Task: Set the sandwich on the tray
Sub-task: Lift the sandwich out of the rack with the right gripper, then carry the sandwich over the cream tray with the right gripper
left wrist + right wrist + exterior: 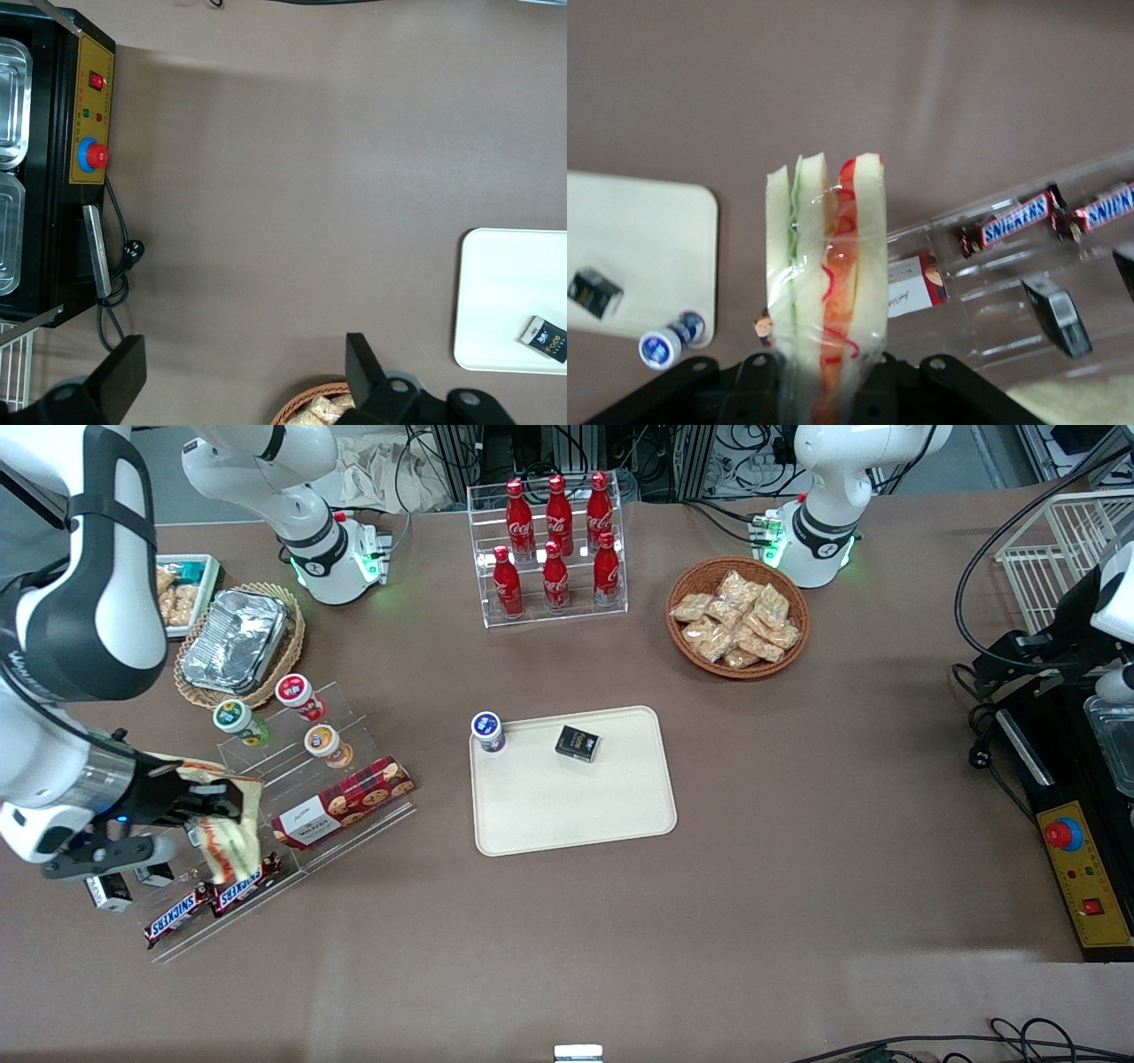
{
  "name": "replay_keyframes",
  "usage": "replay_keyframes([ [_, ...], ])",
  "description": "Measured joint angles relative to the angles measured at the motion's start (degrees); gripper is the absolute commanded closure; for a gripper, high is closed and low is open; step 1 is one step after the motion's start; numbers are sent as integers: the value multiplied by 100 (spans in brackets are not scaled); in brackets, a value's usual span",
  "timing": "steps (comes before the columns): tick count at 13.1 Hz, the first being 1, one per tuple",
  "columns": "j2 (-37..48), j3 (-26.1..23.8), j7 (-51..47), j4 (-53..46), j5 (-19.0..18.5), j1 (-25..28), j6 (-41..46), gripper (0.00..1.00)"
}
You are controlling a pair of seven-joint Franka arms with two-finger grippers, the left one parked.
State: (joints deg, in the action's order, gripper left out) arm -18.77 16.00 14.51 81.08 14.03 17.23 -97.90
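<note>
My right gripper point(213, 802) is shut on the sandwich point(229, 825), a wrapped cream-yellow wedge with orange-red filling, and holds it above the clear snack rack at the working arm's end of the table. In the right wrist view the sandwich point(828, 292) stands between the black fingers, cut side toward the camera. The beige tray point(576, 815) lies at the table's middle; it also shows in the right wrist view point(647, 239). On the tray stand a small blue-lidded cup point(487, 732) and a small black box point(578, 743).
The clear rack point(292, 806) holds a cookie box point(344, 801), three small cups and Snickers bars point(213, 902). A foil container point(236, 640) in a wicker basket, a cola bottle rack point(554, 549) and a basket of snack packets point(737, 616) stand farther from the camera.
</note>
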Motion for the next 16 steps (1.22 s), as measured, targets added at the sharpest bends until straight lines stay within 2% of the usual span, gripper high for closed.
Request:
replay_keyframes([
  [4,-14,-6,979,10,-8,757,-26,100],
  [7,-170,-8,1498,26,-111,1337,-450,100],
  [13,-892,-14,1825,87,-1083,2725,-1546,100],
  [16,-1301,-3,2711,109,-1313,2852,-1926,100],
])
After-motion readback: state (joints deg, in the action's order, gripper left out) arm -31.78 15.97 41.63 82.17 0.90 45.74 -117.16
